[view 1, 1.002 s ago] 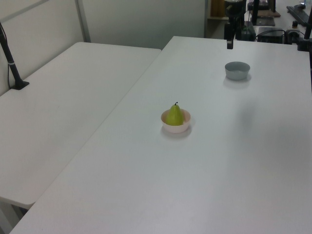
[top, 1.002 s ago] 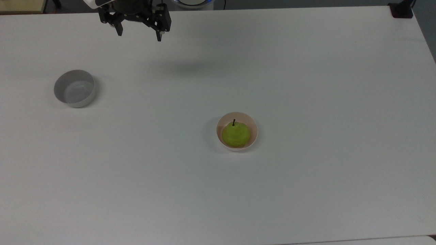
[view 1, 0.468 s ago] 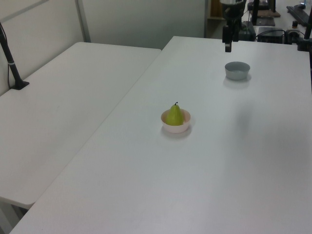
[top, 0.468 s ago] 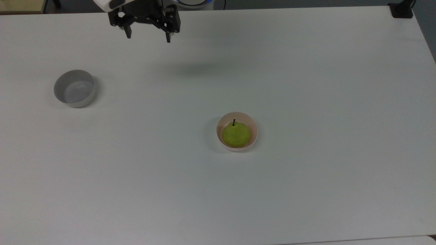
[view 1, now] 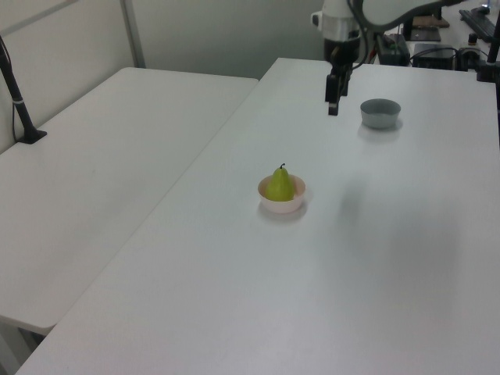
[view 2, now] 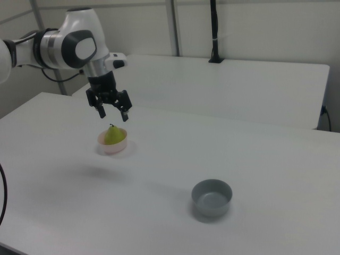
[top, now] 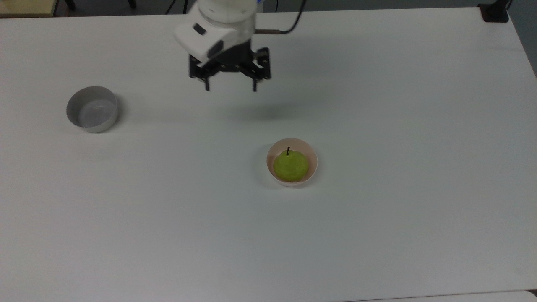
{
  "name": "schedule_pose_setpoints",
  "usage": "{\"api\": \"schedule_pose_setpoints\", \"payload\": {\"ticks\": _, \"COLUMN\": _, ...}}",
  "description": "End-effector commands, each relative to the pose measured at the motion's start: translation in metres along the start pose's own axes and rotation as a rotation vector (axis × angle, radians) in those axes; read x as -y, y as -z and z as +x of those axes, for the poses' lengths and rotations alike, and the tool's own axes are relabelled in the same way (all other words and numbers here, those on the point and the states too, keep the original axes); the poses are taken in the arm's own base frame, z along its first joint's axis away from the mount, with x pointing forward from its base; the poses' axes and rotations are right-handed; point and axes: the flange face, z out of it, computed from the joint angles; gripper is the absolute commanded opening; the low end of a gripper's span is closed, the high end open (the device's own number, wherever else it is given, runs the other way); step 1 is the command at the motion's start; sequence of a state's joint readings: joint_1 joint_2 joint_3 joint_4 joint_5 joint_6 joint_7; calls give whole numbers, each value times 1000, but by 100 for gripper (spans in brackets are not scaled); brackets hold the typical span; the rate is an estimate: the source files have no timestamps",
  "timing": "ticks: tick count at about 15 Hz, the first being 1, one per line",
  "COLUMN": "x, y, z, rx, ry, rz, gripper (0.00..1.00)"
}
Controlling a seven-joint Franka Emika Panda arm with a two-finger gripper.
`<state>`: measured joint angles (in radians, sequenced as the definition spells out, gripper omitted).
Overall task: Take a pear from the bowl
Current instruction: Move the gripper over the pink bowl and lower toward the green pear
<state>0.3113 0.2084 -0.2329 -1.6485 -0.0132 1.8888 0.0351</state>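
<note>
White table with two bowls sitting on it

The white table (top: 377,105) is carrying a small pale pink bowl (top: 312,161) and a grey-white bowl (top: 91,109), the two sitting well apart on the bare top. The gripper (top: 230,89), jaws spread and pointing down, is hanging above the table between them; in the top view the pink bowl is lying below and to the right of the jaws, the grey-white one off to their left. In the right view the pink bowl (view 2: 112,147) is sitting just under the jaws, the grey-white bowl (view 2: 212,197) far to their lower right.
</note>
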Motion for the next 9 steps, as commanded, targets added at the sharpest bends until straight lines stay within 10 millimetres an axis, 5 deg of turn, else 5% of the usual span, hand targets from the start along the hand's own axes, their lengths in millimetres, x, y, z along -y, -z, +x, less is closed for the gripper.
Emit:
{"api": "schedule_pose_setpoints", "payload": {"ticks": 1, "x": 52, "y": -10, "z": 24, "rx": -95, "ry": -12, "rz": 66, "gripper": 100}}
{"api": "schedule_pose_setpoints", "payload": {"ticks": 4, "x": 95, "y": -29, "z": 41, "rx": -105, "ry": -44, "rz": 77, "gripper": 100}}
{"api": "schedule_pose_setpoints", "payload": {"ticks": 9, "x": 114, "y": -98, "z": 67, "rx": -126, "ry": -57, "rz": 28, "gripper": 100}}
